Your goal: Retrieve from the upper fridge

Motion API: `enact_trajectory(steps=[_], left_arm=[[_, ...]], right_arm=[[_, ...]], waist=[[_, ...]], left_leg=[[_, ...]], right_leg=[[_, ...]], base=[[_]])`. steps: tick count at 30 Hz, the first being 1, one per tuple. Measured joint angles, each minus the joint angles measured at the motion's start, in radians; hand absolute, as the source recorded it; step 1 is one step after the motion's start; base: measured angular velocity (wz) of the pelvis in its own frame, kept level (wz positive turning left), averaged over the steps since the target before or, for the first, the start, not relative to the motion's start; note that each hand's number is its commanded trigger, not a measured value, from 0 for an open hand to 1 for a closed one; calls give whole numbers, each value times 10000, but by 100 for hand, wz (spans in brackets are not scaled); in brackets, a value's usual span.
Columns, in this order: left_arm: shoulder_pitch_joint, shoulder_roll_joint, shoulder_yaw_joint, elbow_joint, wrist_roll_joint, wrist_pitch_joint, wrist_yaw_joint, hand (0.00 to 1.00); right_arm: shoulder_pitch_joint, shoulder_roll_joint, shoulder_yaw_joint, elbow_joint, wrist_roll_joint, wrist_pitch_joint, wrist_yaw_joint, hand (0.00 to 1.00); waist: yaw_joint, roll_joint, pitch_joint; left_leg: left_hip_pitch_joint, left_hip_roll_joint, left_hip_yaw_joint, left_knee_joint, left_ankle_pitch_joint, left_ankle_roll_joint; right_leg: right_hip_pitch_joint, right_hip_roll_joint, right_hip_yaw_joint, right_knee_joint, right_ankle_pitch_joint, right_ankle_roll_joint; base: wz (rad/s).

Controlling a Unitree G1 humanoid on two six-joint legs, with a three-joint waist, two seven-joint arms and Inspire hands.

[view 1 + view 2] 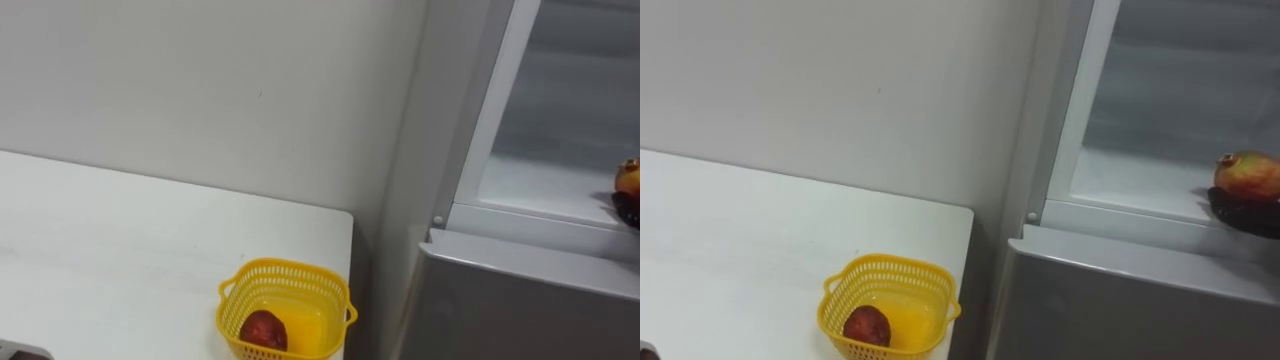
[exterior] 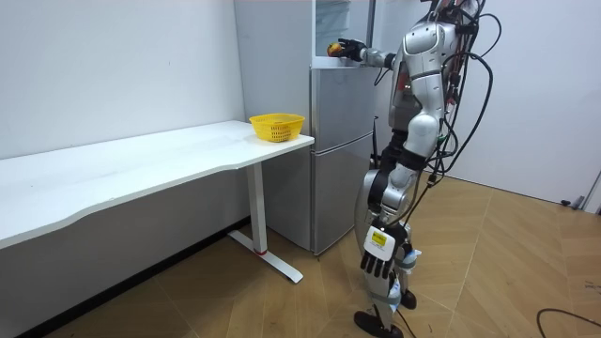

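Right hand (image 1: 1250,218), at the right edge of the eye views: dark fingers open under and around a round fruit (image 1: 1247,177), so we log the hand as not yet clamped on it. The fruit is yellow-red and sits on top of the fingers, with a small crown at its upper left. It is near enough round that we see no long axis to align. The hand and fruit are at the front lip of the upper compartment's shelf (image 1: 1140,190), just above the closed lower door (image 1: 1120,300). The room view agrees: the robot stands upright close to the fridge (image 2: 329,160), with its right arm stretched out at shoulder height to the open upper section. The left hand (image 2: 377,255) hangs by the thigh with fingers loose and apart, holding nothing, well below the work. The right hand is therefore the only one in play. Outward from the hand, a yellow basket (image 1: 890,263) sits at the bottom centre-left of the eye views, on the corner of the white table (image 1: 740,240) nearest the fridge. A red fruit (image 1: 867,325) lies in its lower left part. The relation that matters is that the basket lies down and to the left of the yellow-red fruit, well apart from it, with the fridge's side edge between them. Our judgement is that the pick is not yet done and the fruit is still in the fridge. The coming move would be to close on the fruit, then out over the lip, then left and down to the basket. The main risk we see is the fruit rolling off the fingers during that swing.
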Motion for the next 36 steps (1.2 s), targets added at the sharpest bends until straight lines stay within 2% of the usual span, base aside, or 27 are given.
enact_trajectory(steps=[2,3,4,5,7,10,21,36], left_arm=[[18,6,120,-2,0,3,-16,0],[18,5,180,-2,0,2,-21,0],[18,19,193,0,0,2,-21,0],[19,36,194,2,0,0,-21,0],[18,58,198,15,3,0,-26,0],[42,64,190,21,-1,0,0,0],[-5,156,193,69,1,7,8,0],[-82,262,180,59,1,0,107,0]], right_arm=[[-225,-129,195,250,4,128,242,2],[-235,-145,196,252,4,142,274,19],[-277,-181,199,253,4,152,339,67],[-377,-194,222,278,0,181,434,100],[-439,-252,241,285,1,182,564,100],[-661,-373,584,392,-34,182,677,100],[-1030,-645,954,671,-171,179,970,100],[-1139,-669,1113,499,-475,185,1248,100]], waist=[[-4,-30,-28],[-3,-37,-32],[-2,-41,-35],[-1,-44,-36],[-1,-80,-62],[8,-67,-35],[105,-138,52],[285,-154,116]], left_leg=[[-12,7,-3,-85,4,-2],[-13,7,-3,-86,4,-3],[-11,7,-3,-86,5,-2],[-8,8,-2,-81,8,-6],[-5,7,-59,-68,16,-15],[12,16,-65,-73,20,-20],[15,19,-152,-80,22,-26],[-42,4,-153,-82,22,-26]], right_leg=[[-30,5,3,14,21,-12],[-33,5,-1,18,21,-12],[-35,4,-3,25,22,-12],[-42,5,-5,24,22,-12],[-49,7,-23,16,23,-14],[-41,17,-19,22,23,-15],[-42,26,-55,1,22,-16],[43,17,-116,-23,22,-14]], base=[[-6],[0],[0],[0],[0],[0],[1],[1]])
